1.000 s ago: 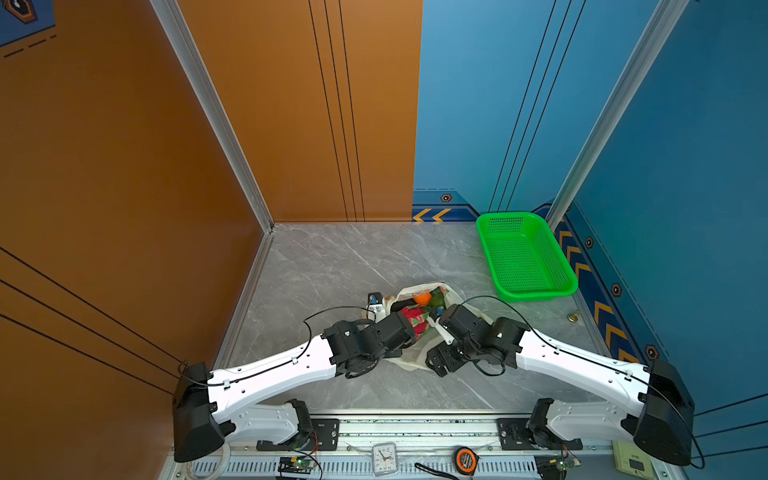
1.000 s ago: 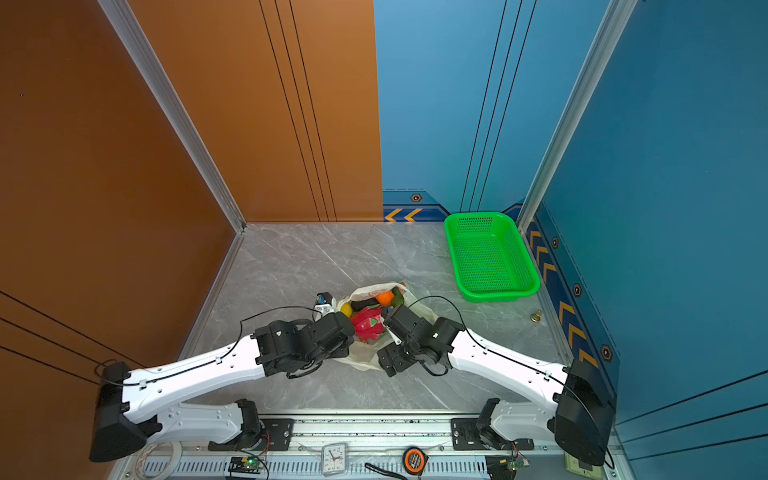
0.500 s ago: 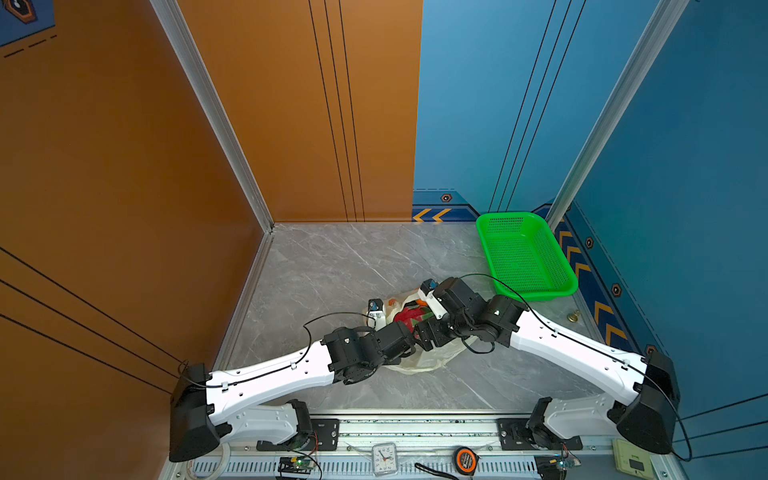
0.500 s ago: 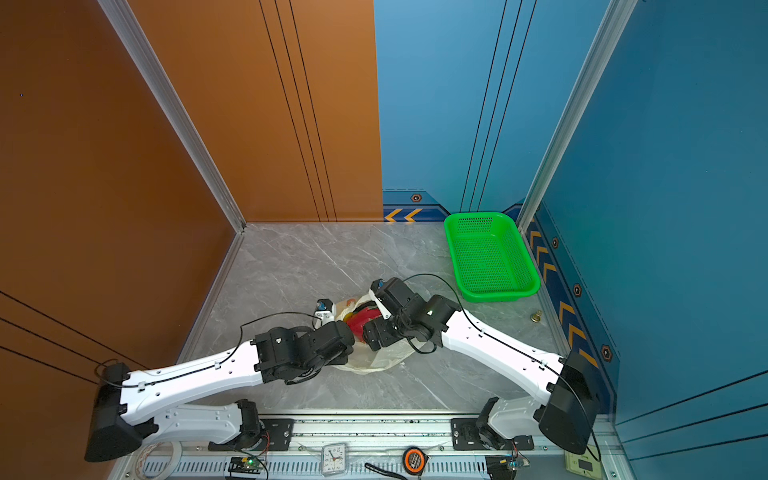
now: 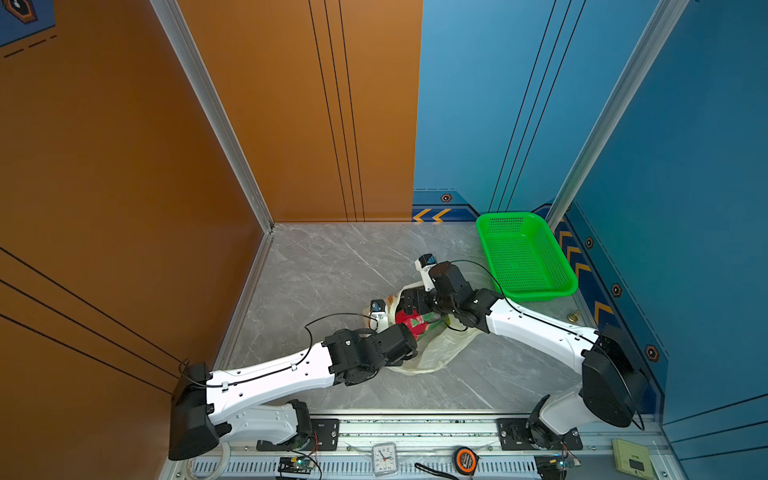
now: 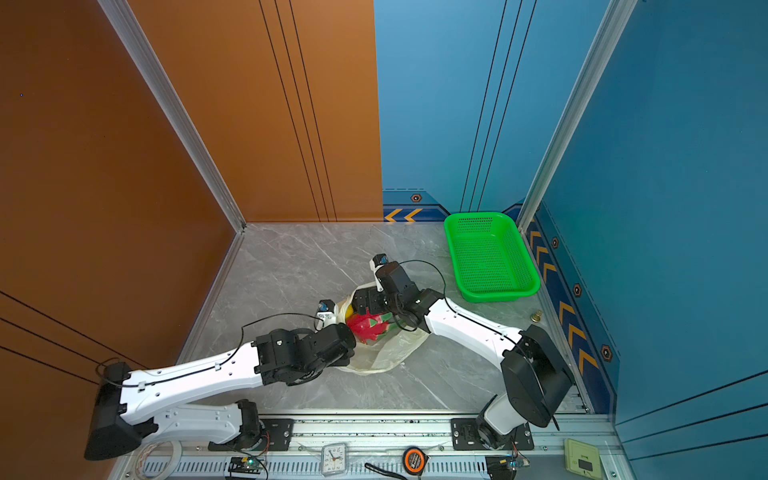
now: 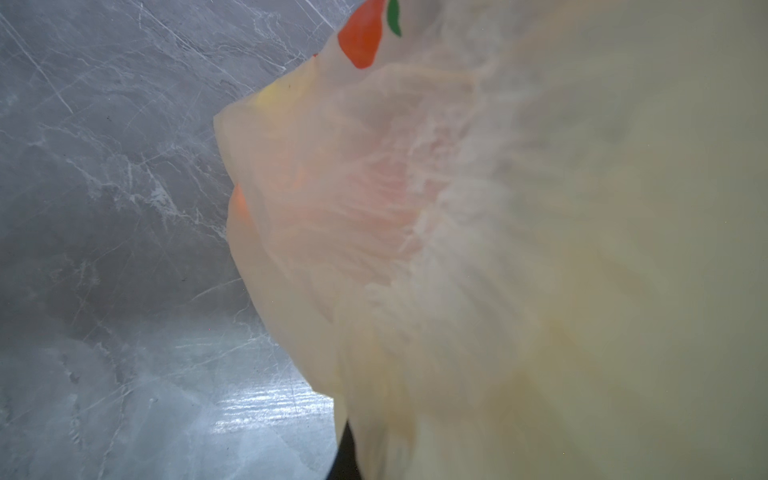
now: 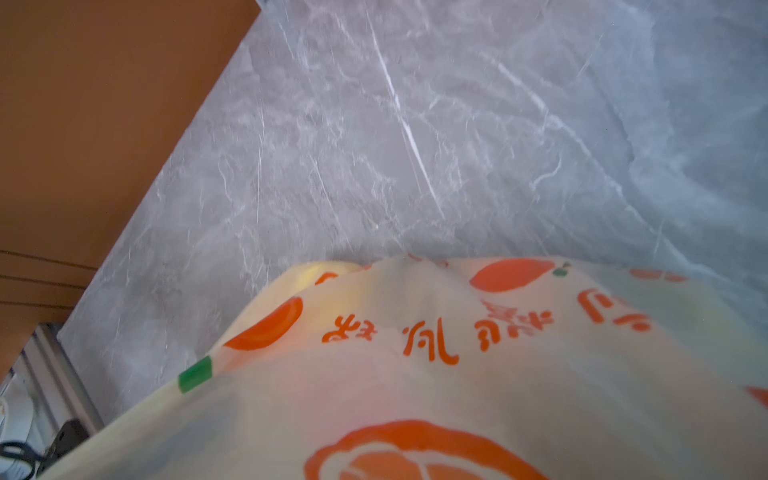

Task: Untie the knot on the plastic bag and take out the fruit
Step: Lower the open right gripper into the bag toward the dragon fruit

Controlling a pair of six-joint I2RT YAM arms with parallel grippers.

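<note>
In both top views the left gripper (image 5: pixel 409 337) is buried under its own black wrist and the plastic bag (image 5: pixel 436 353). The right gripper (image 5: pixel 411 301) faces away at centre frame, and how its jaws stand is unreadable. Blurred bag film hides the fingers in both wrist views. The knot cannot be made out.

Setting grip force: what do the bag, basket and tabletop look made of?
The bag: thin soft plastic film, cream, translucent; it wrinkles and a reddish colour glows through. The basket: stiff moulded plastic, glossy green, perforated all over. The tabletop: grey marble look, white veins, smooth sheen; real stone or printed laminate, cannot tell.
</note>
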